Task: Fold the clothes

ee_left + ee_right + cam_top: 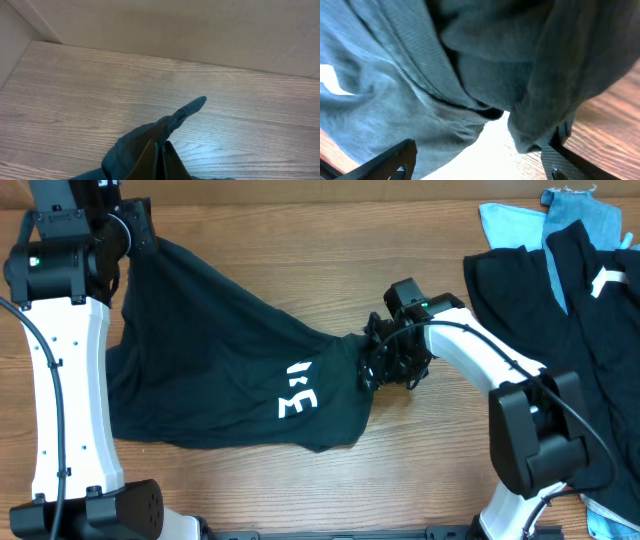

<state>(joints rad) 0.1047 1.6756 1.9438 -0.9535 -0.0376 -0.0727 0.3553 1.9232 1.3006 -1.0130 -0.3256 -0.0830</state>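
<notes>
Black T-shirt [230,370] sprawled mid-desk, rumpled, white lettering [297,392] up. Right hand [388,358] at its bunched right edge, fingers wide, cloth between, not clamped. Left hand [159,155] pinched tight on far-left corner, held off desk [300,240]. Judgement: no fold made yet; pile of clothes [560,290] far right waits. Wood-grain top, plain beige wall [175,25] behind.

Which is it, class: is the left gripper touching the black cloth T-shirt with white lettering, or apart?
Touching. The left wrist view shows the left gripper pinching a fold of the black cloth T-shirt between its fingers.
</notes>
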